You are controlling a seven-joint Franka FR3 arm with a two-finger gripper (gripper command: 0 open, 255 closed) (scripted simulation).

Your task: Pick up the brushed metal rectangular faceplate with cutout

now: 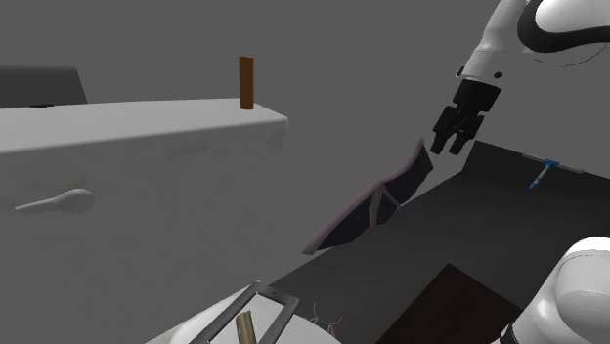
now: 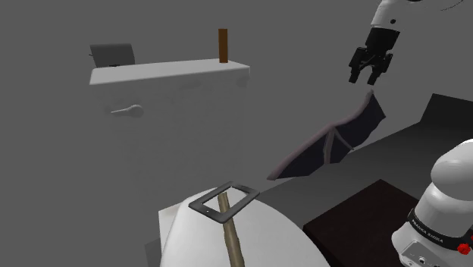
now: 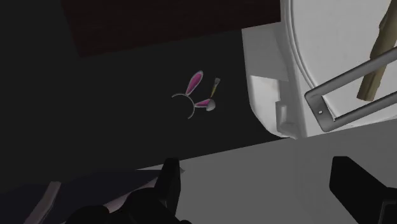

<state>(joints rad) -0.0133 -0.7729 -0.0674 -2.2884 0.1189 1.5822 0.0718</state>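
Two fingers (image 3: pixel 170 183) of claw (image 2: pixel 367 78) spread, empty, well apart from faceplate (image 2: pixel 200 203); wrist view adds bunny-ear headband (image 3: pixel 193 83).

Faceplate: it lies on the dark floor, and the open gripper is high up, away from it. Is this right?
No. The faceplate lies on the white rounded surface, not the dark floor; the second exterior view shows it. The open gripper is indeed high up, away from it.
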